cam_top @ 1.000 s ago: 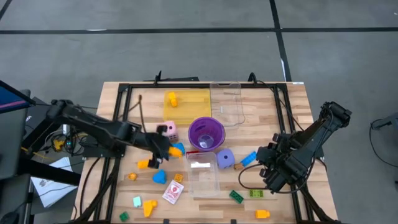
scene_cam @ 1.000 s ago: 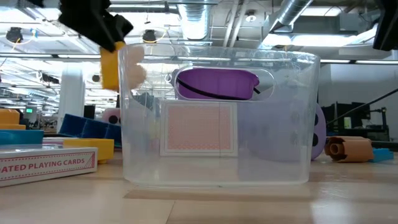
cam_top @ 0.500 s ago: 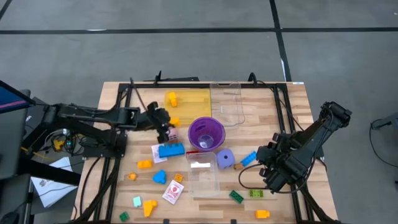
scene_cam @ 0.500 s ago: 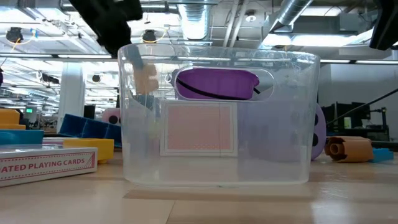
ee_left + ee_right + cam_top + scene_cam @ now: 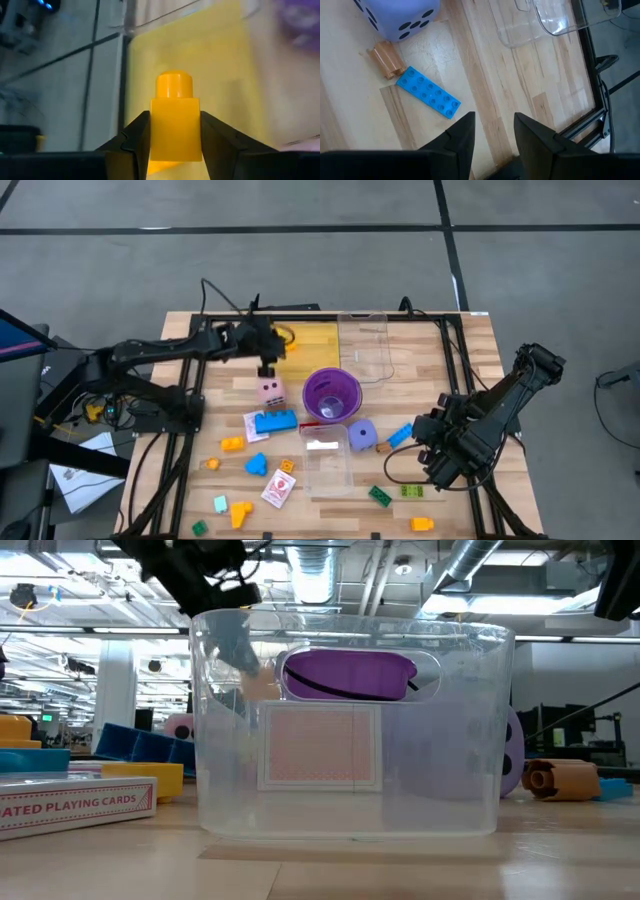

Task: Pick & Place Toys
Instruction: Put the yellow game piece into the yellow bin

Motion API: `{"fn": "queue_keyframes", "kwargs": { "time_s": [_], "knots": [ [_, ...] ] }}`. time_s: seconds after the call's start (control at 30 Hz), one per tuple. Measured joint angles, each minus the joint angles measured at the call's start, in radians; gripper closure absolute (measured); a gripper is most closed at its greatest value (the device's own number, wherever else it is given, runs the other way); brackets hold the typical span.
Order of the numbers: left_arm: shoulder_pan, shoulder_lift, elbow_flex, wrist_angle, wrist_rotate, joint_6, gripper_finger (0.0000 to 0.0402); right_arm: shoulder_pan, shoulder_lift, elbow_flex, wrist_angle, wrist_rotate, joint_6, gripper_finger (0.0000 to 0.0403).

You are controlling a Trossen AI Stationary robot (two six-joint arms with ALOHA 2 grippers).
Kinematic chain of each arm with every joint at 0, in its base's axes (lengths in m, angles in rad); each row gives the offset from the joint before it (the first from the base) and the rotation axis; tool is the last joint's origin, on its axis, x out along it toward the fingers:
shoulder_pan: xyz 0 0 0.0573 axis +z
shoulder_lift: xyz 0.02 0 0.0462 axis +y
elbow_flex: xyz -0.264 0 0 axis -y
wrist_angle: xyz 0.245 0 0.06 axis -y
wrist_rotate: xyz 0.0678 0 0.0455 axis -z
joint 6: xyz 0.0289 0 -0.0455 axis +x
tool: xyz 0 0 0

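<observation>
One yellow brick (image 5: 174,122) sat pinched in your left tool (image 5: 268,350), over the yellow tray's (image 5: 320,340) left side. You had most toys left: the pink die (image 5: 270,391), purple die (image 5: 362,434) and blue brick (image 5: 427,92) lay on the desk (image 5: 480,350). Your right tool (image 5: 492,131) waited, parted and empty.

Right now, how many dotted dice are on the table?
2. The pink die sits left of the purple cup; the purple die sits right of the clear tray in front. None looks hidden.
</observation>
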Motion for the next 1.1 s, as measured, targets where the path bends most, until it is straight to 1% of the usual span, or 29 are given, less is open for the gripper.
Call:
{"fn": "queue_keyframes", "kwargs": {
  "time_s": [0.1,0.2,0.27,0.47,0.57,0.63,0.7,0.83,1.1],
  "knots": [
    [0.065,0.04,0.033,0.0,0.056,0.165,0.0272,0.0,0.0,0.0,0.0,0.001,-0.004,0.0274],
    [0.106,0.082,0.065,-0.011,0.107,0.317,0.0272,0.0,0.0,0.0,0.0,0.012,-0.004,0.0274],
    [0.12,0.107,0.083,-0.011,0.155,0.393,0.0272,0.0,0.0,0.0,0.0,0.016,-0.004,0.0274],
    [0.127,0.168,0.167,-0.066,0.283,0.469,0.0272,-0.002,0.0,0.0,0.0,0.017,-0.019,0.0274],
    [0.128,0.191,0.197,-0.112,0.403,0.472,0.0272,-0.002,0.0,0.0,0.0,0.02,-0.016,0.0274],
    [0.132,0.205,0.207,-0.142,0.452,0.478,0.0272,-0.002,0.0,0.0,0.0,0.024,-0.011,0.0274],
    [0.139,0.22,0.208,-0.182,0.47,0.505,0.0272,-0.002,0.0,0.0,0.0,0.026,-0.004,0.0274],
    [0.168,0.268,0.208,-0.216,0.472,0.525,0.0272,-0.014,0.0,0.0,0.0,0.026,-0.002,0.0274],
    [0.208,0.379,0.208,-0.173,0.472,0.577,0.0272,-0.067,0.0,0.0,0.0,0.026,-0.02,0.0274]
  ]
}}
